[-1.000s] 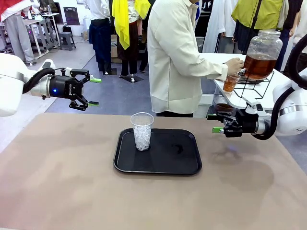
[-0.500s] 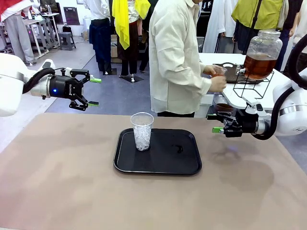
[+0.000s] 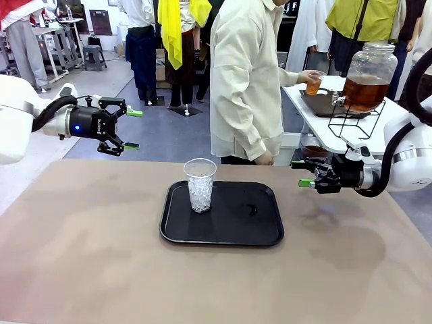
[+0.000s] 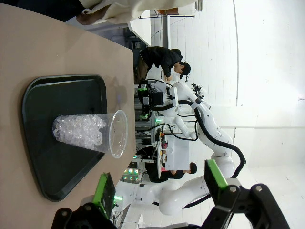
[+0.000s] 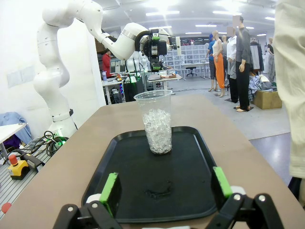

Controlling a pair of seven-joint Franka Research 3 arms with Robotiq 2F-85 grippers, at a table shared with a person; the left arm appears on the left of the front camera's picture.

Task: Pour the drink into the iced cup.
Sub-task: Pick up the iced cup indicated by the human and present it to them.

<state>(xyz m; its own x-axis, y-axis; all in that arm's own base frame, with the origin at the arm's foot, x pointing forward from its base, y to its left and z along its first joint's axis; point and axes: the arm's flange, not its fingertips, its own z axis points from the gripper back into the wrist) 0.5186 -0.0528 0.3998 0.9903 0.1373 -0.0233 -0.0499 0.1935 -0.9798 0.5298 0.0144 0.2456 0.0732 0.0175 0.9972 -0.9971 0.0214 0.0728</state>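
Left end effector (image 3: pixel 133 128), right end effector (image 3: pixel 302 173) wide open, empty. Take drink (image 3: pixel 313 86) upright from person (image 3: pixel 246 81); tip slowly over cup (image 3: pixel 200 185).

I see the iced cup (image 3: pixel 200 185), half full of ice, upright on the left of the black tray (image 3: pixel 233 233), and the amber drink (image 3: pixel 313 88) in a small clear cup (image 3: pixel 314 84) that a person's hand (image 3: pixel 309 76) holds well beyond the tray's far-right corner.
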